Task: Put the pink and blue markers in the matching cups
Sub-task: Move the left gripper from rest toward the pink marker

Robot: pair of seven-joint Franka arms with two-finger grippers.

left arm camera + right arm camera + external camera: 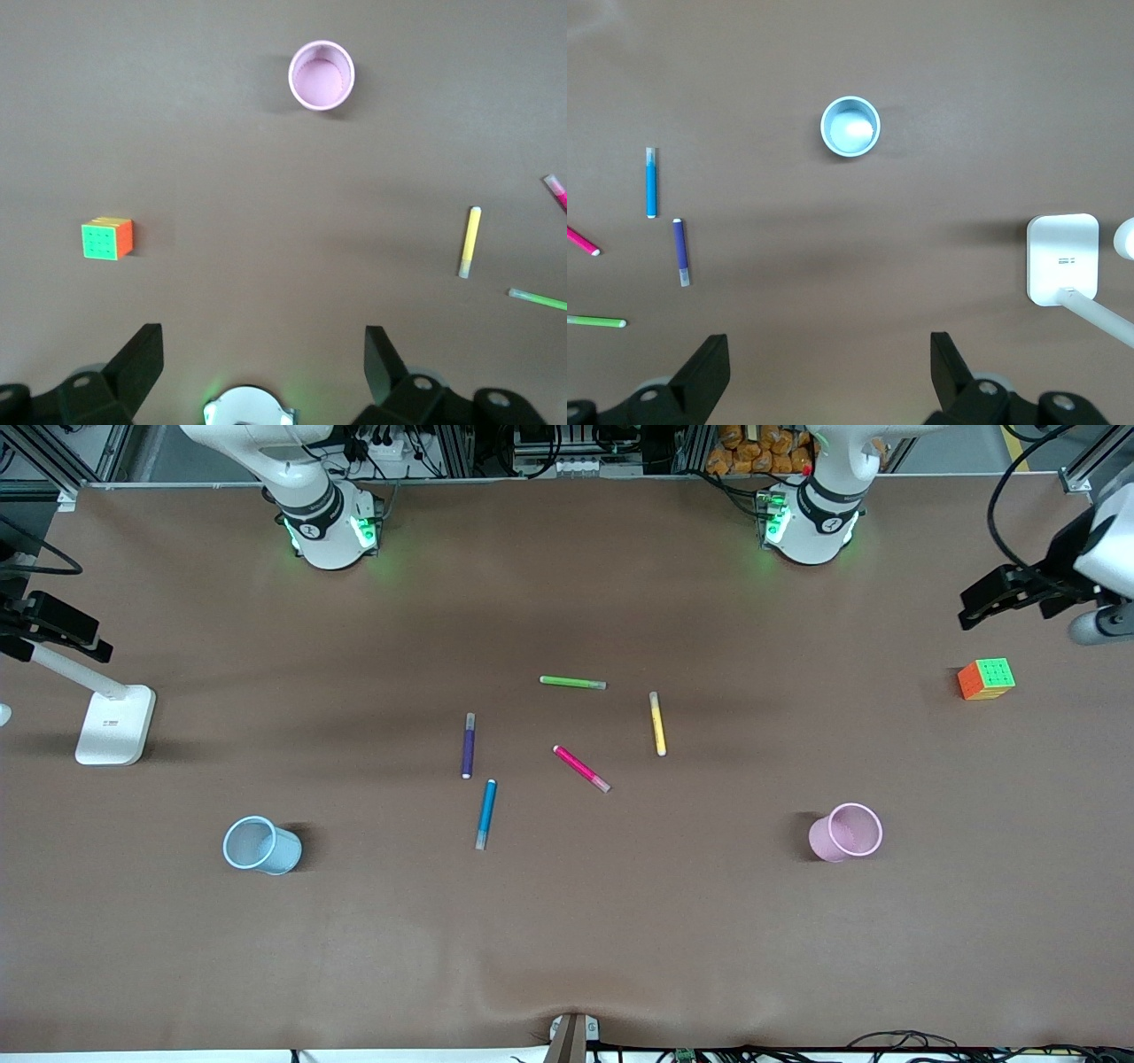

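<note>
both claws gape apart; purple pen [468, 745] lies beside blue marker [485, 814].

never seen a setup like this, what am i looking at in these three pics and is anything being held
Two robot arms stand at a brown table. The wide picture comes from a high camera facing them; the other two come from cameras on each arm's wrist, looking down. The left gripper and right gripper are open and hold nothing; the left arm is moving, the right arm waits.

On the table lie a pink marker, blue marker, purple pen, green pen and yellow pen. A pink cup stands toward the left arm's end, a blue cup toward the right arm's. There is also a puzzle cube and a white lamp stand.
</note>
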